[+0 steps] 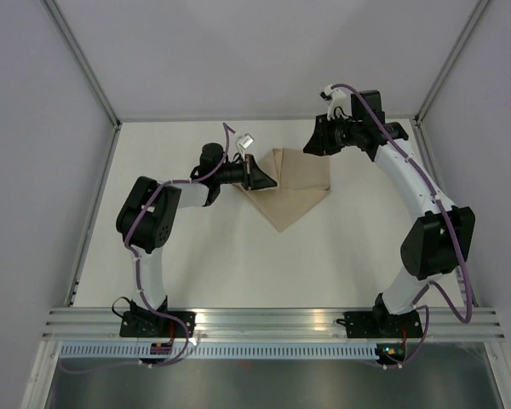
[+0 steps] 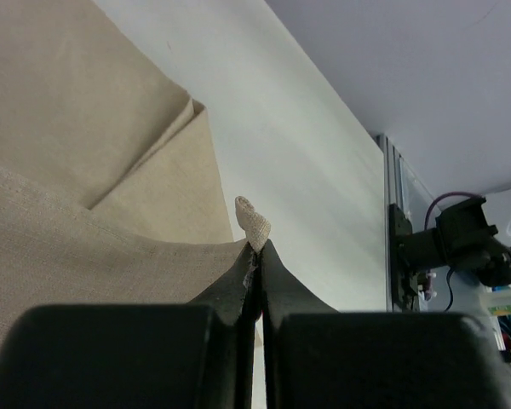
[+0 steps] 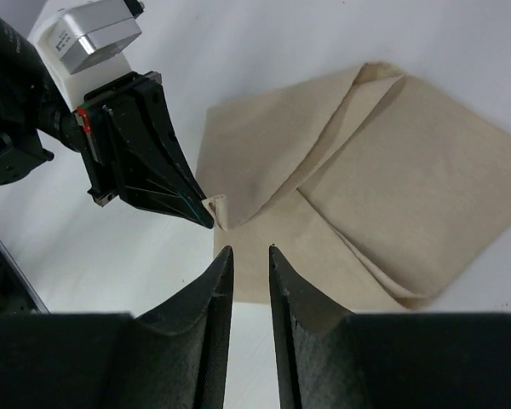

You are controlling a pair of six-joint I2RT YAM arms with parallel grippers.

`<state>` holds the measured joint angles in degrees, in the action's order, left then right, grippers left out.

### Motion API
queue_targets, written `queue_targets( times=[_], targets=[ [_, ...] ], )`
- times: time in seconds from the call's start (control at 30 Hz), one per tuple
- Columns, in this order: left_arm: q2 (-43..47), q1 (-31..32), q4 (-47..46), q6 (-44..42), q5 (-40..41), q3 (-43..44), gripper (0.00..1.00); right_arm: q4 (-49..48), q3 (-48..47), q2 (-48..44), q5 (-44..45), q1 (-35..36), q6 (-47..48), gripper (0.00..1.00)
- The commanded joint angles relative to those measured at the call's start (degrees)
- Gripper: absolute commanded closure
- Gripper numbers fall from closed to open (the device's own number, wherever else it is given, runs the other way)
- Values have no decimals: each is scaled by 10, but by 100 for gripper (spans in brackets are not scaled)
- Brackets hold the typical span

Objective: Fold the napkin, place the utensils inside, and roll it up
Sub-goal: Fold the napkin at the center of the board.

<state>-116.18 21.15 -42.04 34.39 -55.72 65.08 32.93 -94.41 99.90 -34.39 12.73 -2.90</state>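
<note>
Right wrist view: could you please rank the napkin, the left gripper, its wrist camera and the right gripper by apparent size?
1. napkin
2. left gripper
3. wrist camera, partly cropped by the frame edge
Unranked: right gripper, looming large only because it sits at the lens.

Napkin (image 1: 294, 194) on table (image 1: 238, 264); left hand (image 1: 271, 181) at left corner, right hand (image 3: 249, 252) behind.

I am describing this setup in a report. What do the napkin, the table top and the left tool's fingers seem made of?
Napkin: woven cloth, perhaps cotton or linen; matte beige, fine weave and soft folds visible.
Table top: smooth white board, maybe laminate; even, faintly satin.
Left tool, its fingers: matte black, probably moulded plastic.
</note>
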Motion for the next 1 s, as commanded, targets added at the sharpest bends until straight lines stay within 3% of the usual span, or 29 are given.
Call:
queue_targets(
  times=[0.0,0.5,0.77,0.97],
  targets=[
    [33,18,37,-96,-18,-18,98,49,36,-49,43,0,49,71],
    [27,58,165,-205,27,-34,98,45,127,-66,65,-10,75,72],
    [24,77,191,-222,73,-29,84,35,150,-55,69,-10,77,72],
    [25,94,193,-224,102,-27,65,28,165,-59,71,-10,79,73]
  ],
)
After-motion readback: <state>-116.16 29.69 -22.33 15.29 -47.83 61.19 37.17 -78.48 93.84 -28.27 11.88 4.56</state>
